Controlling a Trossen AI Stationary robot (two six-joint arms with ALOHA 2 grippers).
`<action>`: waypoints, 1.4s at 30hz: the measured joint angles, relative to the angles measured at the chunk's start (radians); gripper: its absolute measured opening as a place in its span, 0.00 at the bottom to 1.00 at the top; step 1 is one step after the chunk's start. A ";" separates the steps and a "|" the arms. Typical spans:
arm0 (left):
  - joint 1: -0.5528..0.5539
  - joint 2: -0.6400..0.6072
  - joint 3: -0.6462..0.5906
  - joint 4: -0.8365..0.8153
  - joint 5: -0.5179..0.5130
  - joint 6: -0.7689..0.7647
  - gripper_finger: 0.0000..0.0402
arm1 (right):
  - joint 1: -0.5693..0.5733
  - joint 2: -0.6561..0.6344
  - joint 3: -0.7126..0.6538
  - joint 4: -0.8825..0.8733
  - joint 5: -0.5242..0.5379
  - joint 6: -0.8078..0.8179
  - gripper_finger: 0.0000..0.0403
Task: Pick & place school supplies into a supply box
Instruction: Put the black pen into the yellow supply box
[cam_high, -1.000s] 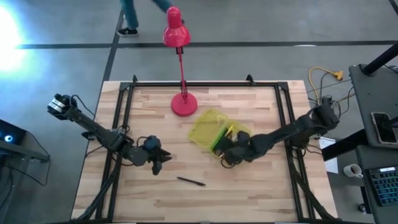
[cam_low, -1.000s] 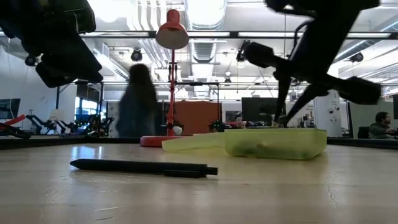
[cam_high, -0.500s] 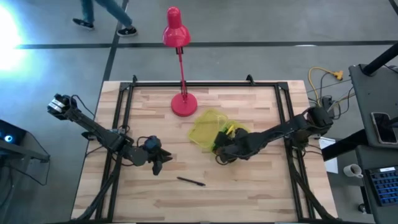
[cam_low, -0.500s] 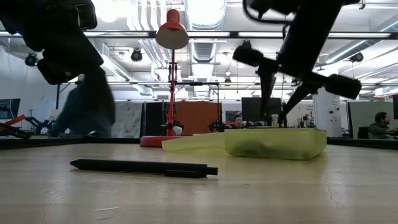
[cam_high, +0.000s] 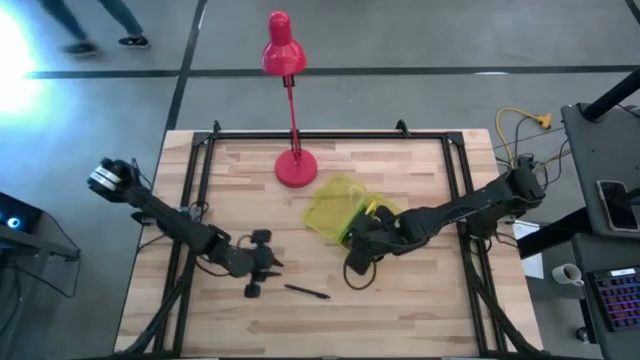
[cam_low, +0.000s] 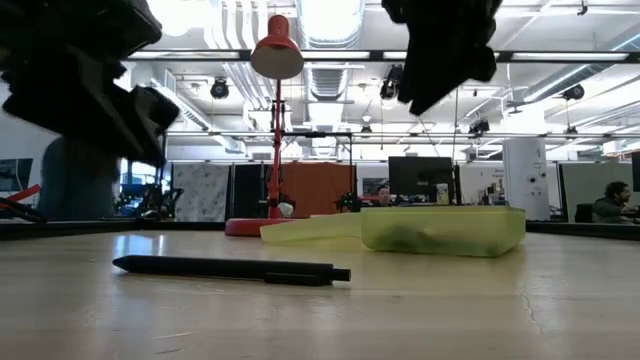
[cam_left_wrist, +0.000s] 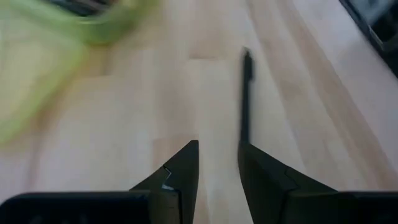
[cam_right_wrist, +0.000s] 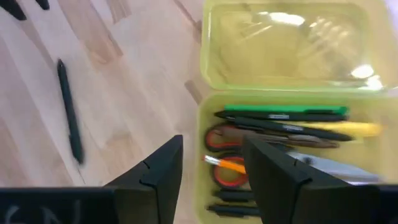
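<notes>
The yellow-green supply box (cam_high: 340, 213) lies open at the table's middle, its lid folded back toward the left. In the right wrist view it holds a green pen (cam_right_wrist: 283, 110), a black pen (cam_right_wrist: 280, 119), a yellow one (cam_right_wrist: 356, 129), red-handled scissors (cam_right_wrist: 222, 140) and an orange pencil (cam_right_wrist: 225, 164). One black pen (cam_high: 306, 291) lies flat on the wood near the front. My right gripper (cam_high: 353, 266) hovers open beside the box's near left corner. My left gripper (cam_left_wrist: 217, 163) stands open just short of the black pen (cam_left_wrist: 245, 99), holding nothing.
A red desk lamp (cam_high: 295, 166) stands on its base behind the box, its head reaching past the far edge. A black frame rail (cam_high: 190, 200) runs along each side of the table. Bare wood lies in front of the pen.
My right gripper has opened and risen out of the box. My left gripper has moved toward the near edge and the right, closer to the black pen. The pen and the box have stayed put.
</notes>
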 joint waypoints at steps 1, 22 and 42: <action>0.000 0.043 0.017 0.017 0.020 0.033 0.24 | 0.003 0.000 0.017 -0.027 0.003 -0.013 0.40; 0.025 0.469 0.298 0.003 0.096 0.134 0.24 | 0.176 0.000 0.007 -0.307 0.011 0.288 0.49; 0.174 0.531 0.467 -0.253 0.320 -0.063 0.03 | 0.272 -0.061 0.006 -0.758 0.231 0.705 0.45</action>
